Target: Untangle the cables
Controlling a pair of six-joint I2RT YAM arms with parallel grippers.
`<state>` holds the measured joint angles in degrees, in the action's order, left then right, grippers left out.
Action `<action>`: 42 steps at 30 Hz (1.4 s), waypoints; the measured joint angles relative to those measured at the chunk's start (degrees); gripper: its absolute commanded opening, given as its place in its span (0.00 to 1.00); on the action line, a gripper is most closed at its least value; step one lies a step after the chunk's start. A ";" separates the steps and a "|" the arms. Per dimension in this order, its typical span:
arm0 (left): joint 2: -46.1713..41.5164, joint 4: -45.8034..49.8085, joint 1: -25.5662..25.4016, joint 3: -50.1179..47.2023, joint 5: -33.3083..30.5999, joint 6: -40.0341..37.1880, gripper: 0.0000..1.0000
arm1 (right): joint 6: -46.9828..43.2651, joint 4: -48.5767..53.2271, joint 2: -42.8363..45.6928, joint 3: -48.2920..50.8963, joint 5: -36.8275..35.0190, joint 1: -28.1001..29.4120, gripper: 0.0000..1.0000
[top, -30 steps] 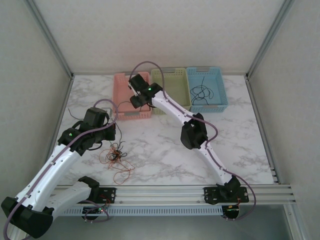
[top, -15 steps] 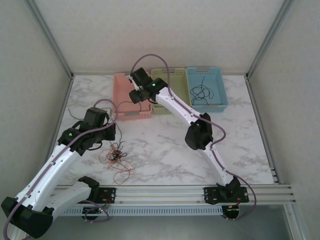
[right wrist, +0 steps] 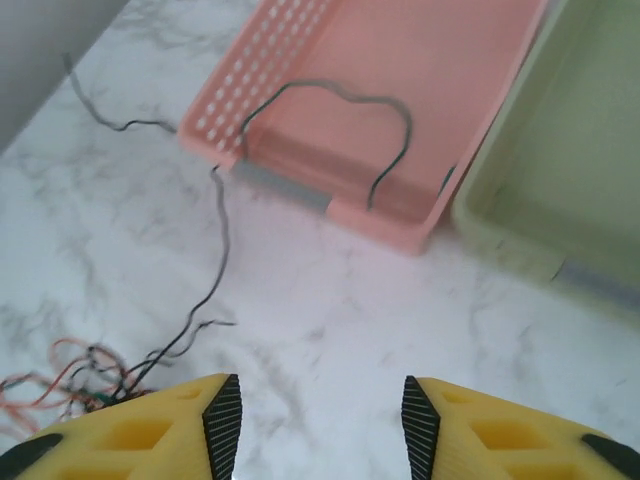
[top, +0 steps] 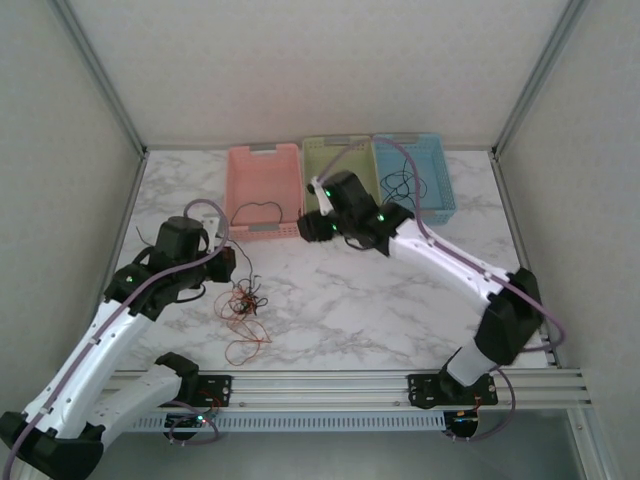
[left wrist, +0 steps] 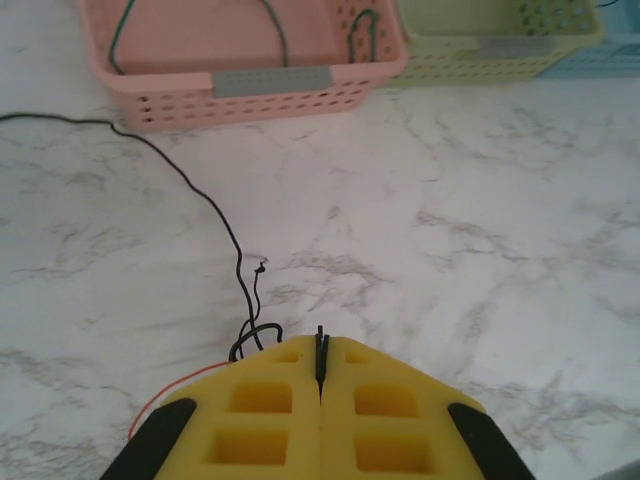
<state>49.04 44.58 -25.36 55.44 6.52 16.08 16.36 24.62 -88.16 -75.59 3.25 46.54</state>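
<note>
A clump of orange-red, brown and black cables [top: 243,300] lies on the marble table in front of the left arm. My left gripper [top: 228,264] sits just left of it, its yellow fingers [left wrist: 260,400] shut on a thin black cable [left wrist: 321,358]. That strand's long tail [left wrist: 200,200] trails off to the left. A dark green cable [right wrist: 330,95] lies loose in the pink basket [right wrist: 300,190]. Another black cable [top: 403,186] is coiled in the blue basket [top: 440,180]. My right gripper [right wrist: 321,425] hovers open over bare table in front of the pink basket, holding nothing.
The pink basket [top: 238,160], a green basket [top: 340,150] and the blue one stand side by side along the back wall. White walls and metal posts close in the left, right and back. An orange loop [top: 245,350] reaches toward the front rail.
My right arm has pulled back out of the pink basket toward the table's middle, its elbow swinging right; the green cable now lies in that basket. The left gripper and clump shifted slightly.
</note>
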 measured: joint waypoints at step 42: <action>1.77 -1.18 -0.02 1.16 5.42 4.50 0.00 | 6.25 -26.91 -5.64 20.31 23.56 12.50 0.36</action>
<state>50.81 43.40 -25.39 56.60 11.94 20.58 22.61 -2.28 -93.80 -55.29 26.81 59.05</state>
